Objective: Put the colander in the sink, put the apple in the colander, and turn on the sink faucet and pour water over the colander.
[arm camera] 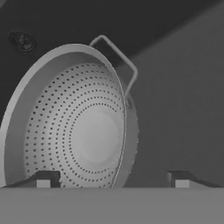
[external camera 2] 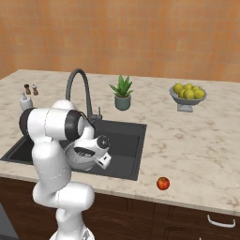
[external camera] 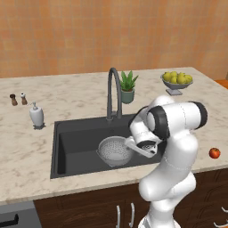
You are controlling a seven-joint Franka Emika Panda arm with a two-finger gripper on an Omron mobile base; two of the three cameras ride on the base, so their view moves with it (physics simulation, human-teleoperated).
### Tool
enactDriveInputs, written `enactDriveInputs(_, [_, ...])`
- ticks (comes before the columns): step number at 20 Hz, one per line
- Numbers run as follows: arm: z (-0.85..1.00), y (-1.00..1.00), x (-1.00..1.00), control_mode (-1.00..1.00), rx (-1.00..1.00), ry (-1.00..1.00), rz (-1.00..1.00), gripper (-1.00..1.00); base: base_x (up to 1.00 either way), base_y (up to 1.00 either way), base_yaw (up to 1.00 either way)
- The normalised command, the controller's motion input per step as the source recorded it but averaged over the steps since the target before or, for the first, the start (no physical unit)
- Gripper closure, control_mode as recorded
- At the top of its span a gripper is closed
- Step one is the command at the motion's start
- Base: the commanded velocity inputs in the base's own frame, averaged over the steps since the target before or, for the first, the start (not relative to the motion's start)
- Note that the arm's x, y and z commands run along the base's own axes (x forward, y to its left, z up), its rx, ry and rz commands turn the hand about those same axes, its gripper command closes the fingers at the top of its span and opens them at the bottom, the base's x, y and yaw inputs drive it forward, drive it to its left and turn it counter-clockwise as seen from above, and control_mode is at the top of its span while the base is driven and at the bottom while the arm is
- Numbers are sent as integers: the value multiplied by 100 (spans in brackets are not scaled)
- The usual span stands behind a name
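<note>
The silver perforated colander (external camera: 113, 151) sits in the dark grey sink (external camera: 75, 142), toward its front right. My gripper (external camera: 130, 143) hangs at the colander's right rim. In the hand view the gripper (arm camera: 116, 180) is open, its two fingertips (arm camera: 47, 179) spread wide on either side of the colander (arm camera: 74, 131) rim, gripping nothing. One wire handle of the colander points away from the hand. The small red apple (external camera: 214, 153) lies on the counter near the front edge, right of the sink, and shows as the apple (external camera 2: 162, 183) in the right base view. The gooseneck faucet (external camera: 113, 89) stands behind the basin.
A footed bowl of yellow-green fruit (external camera: 177, 80) stands at the back right. A potted plant (external camera: 128, 87) stands beside the faucet. A white soap dispenser (external camera: 36, 116) and two small shakers (external camera: 18, 99) are left of the sink. The drain (arm camera: 22, 41) lies beyond the colander.
</note>
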Motion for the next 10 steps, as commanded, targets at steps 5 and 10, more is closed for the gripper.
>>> enactDriveInputs(5, [100,-31,-8,-100,3,1,-15,-100,0,0,0])
enactDriveInputs(10, [100,-27,-19,-100,0,1,-15,-100,0,0,0])
